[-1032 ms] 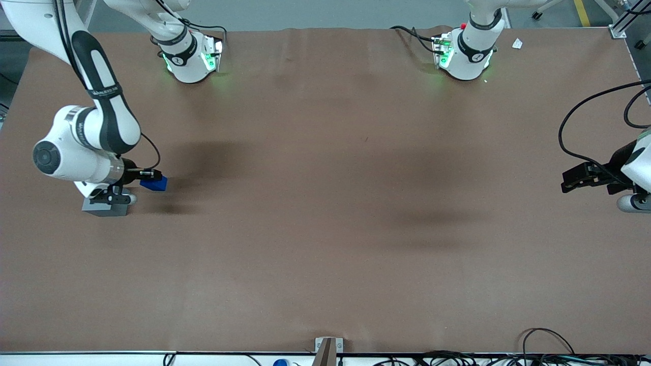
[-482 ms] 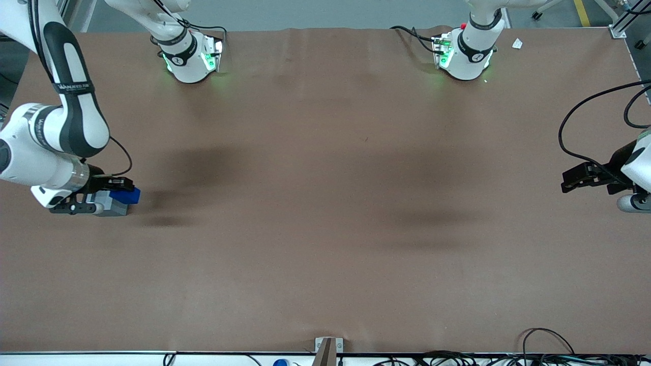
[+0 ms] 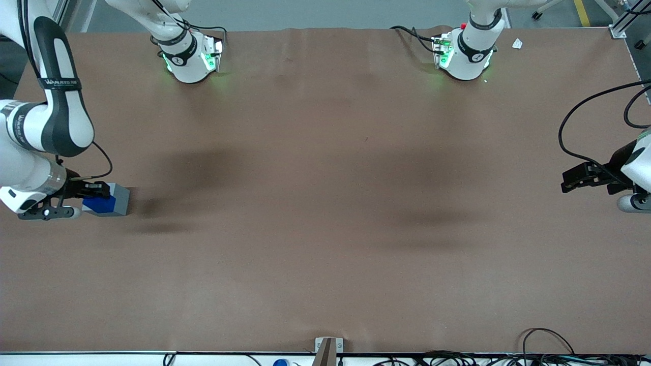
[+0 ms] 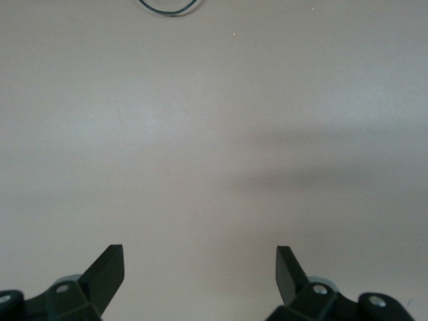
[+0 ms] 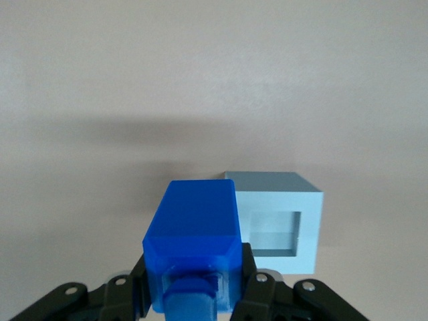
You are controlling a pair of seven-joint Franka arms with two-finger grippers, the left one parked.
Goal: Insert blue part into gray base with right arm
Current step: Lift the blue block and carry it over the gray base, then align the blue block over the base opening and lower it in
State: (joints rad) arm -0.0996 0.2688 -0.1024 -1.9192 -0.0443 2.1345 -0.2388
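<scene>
My right arm's gripper (image 3: 94, 195) is at the working arm's end of the table. It is shut on the blue part (image 3: 99, 205), holding it just above the mat. In the right wrist view the blue part (image 5: 194, 231) sits between the black fingers (image 5: 249, 277), stud end toward the camera. The gray base (image 3: 121, 199) stands on the mat, partly covered by the blue part in the front view. In the right wrist view the gray base (image 5: 309, 221) lies beside the blue part, its square socket (image 5: 274, 231) open and uncovered. The blue part is not over the socket.
The brown mat (image 3: 325, 203) covers the table. Two arm bases (image 3: 190, 61) (image 3: 465, 56) stand along the edge farthest from the front camera. A small metal bracket (image 3: 328, 348) and cables (image 3: 549, 340) sit at the nearest edge. The mat's edge is close to the gripper.
The right arm has carried the blue part sideways toward the working arm's end of the table, passing over the gray base. The base, earlier partly hidden under the gripper, now shows beside it.
</scene>
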